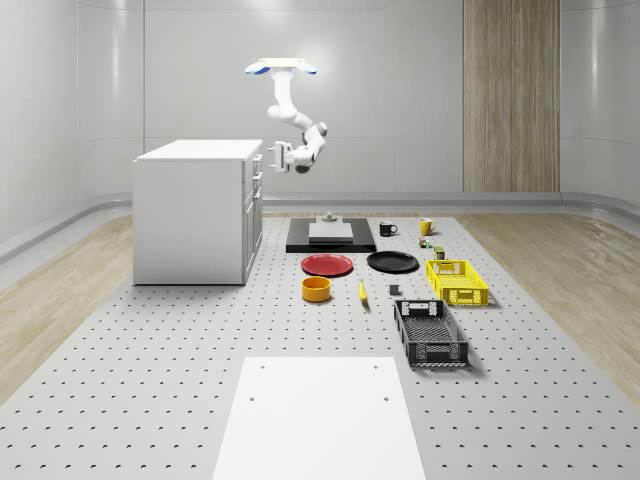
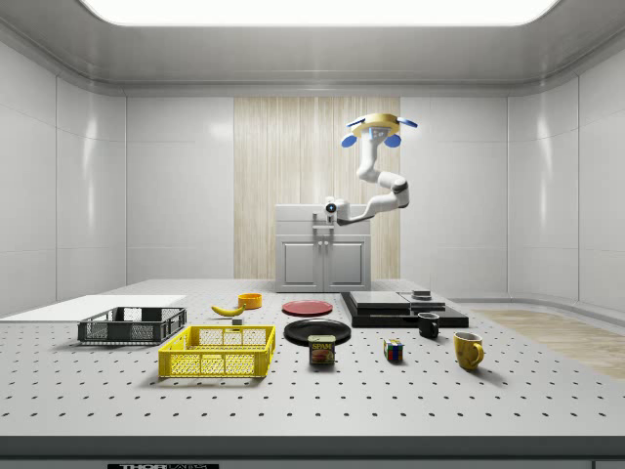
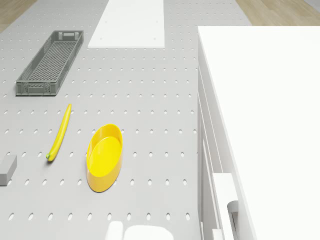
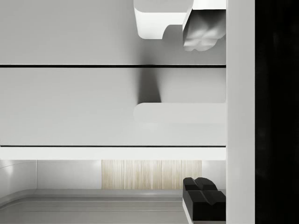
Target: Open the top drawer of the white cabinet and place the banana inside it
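On the grey perforated surface (image 1: pixel 150 350), the yellow crate (image 1: pixel 457 282), dark grey crate (image 1: pixel 430 332) and orange bowl (image 1: pixel 317 289) all sit empty. Beside the bowl lies the yellow banana (image 1: pixel 362 292), well below the hovering drone's (image 1: pixel 282 68) hand (image 1: pixel 274 155), fingers spread at the closed white cabinet's (image 1: pixel 195 215) top drawer (image 1: pixel 254 163).

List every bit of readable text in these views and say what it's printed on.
"SPAM": on the small can standing on the table beside the yellow crate, side view.
A dark label strip on the table's front edge carries the lettering "THORLABS".
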